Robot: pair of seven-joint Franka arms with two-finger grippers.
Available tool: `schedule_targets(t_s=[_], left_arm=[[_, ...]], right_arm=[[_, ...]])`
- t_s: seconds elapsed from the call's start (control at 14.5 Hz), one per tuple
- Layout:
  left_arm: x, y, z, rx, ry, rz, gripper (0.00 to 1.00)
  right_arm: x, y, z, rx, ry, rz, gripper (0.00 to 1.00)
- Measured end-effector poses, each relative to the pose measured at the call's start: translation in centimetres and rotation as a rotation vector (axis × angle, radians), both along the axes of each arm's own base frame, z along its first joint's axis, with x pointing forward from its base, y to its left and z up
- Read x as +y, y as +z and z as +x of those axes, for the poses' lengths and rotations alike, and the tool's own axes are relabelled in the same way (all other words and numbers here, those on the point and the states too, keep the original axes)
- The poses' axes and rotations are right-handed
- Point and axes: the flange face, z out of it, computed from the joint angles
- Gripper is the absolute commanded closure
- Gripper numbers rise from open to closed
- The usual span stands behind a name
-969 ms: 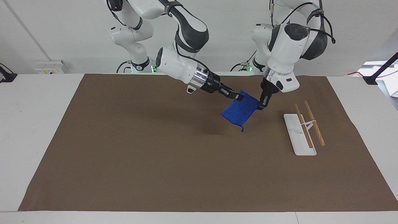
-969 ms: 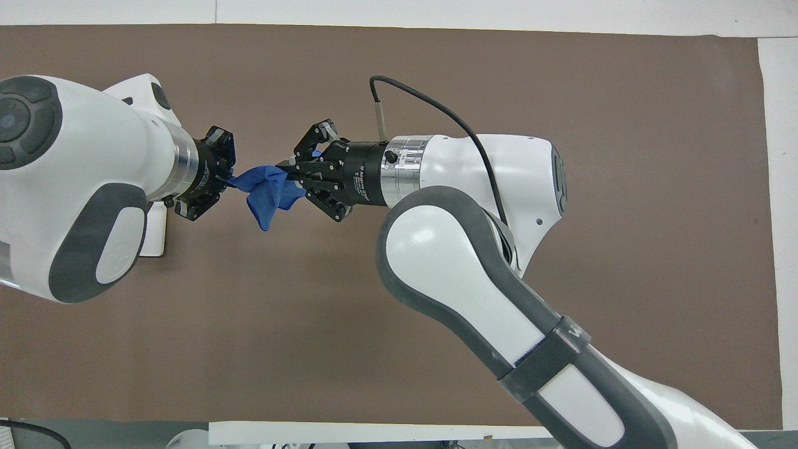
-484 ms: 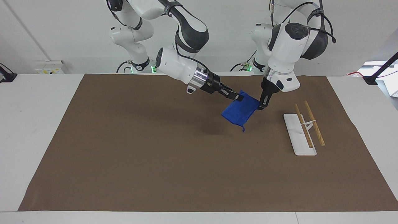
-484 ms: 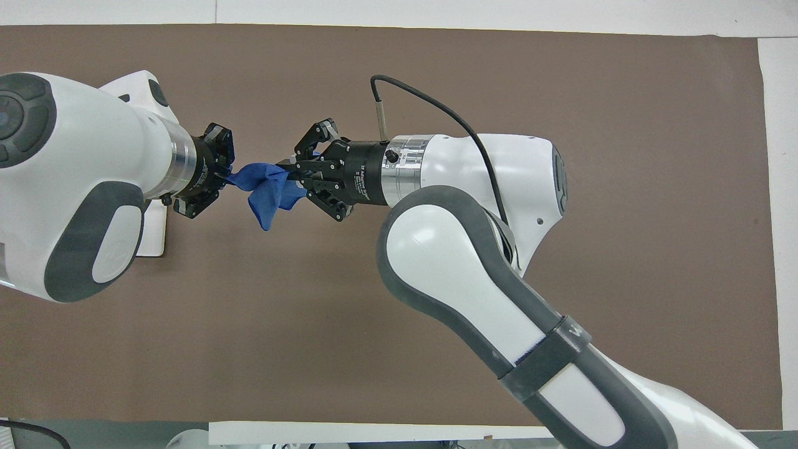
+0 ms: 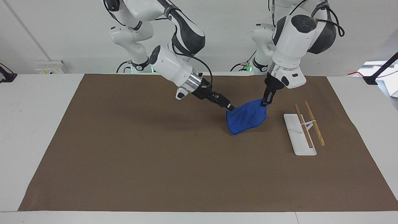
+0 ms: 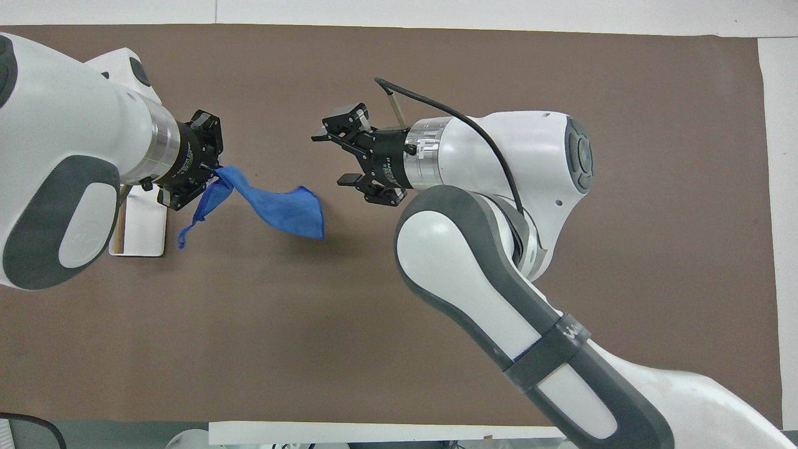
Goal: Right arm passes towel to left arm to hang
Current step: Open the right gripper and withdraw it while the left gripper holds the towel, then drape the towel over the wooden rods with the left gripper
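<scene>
- Handoff looks done to me: the towel hangs from the left gripper alone, pinched by one corner. So the step in hand is the hang itself.
- Left gripper's fingers are closed tight on that corner; the rest of the cloth droops toward the middle of the worktop, and its low end hangs well above the brown mat.
- In the overhead view the towel trails out from the left gripper, with the little loop dangling off a corner.
- Right gripper is over the mat just beside the towel's free end, fingers spread wide, holding nothing. I'd guess its job is finished.
- The rack, a white base with two wooden rods, sits toward the left arm's end of the worktop, close to the towel.
- Next move, I reckon: lift the towel clear, carry it over a rod, lower so it drapes on both sides, then let go. A bunched cloth could slide off.
</scene>
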Motion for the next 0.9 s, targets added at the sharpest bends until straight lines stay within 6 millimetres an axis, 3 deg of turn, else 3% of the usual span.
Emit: schedule_targets(t_s=[0.28,0.48,0.69,0.9], left_arm=[[2.4,0.9,0.7,0.020,-0.011,0.018,1.00],[7.1,0.7,2.0,0.026,-0.068,0.084,1.00],[12.4,0.9,3.4,0.009,-0.155,0.181,1.00],[19.6,1.4,4.9,-0.020,-0.264,0.236,1.00]], right_arm=[[-9.3,-2.3,2.4,-0.105,0.358,-0.376,0.00],[-16.1,-1.9,3.5,-0.168,0.611,-0.541,0.00],[-21.5,2.4,3.2,-0.196,0.726,-0.695,0.00],[-25.7,9.9,1.0,-0.123,0.716,-0.768,0.00]])
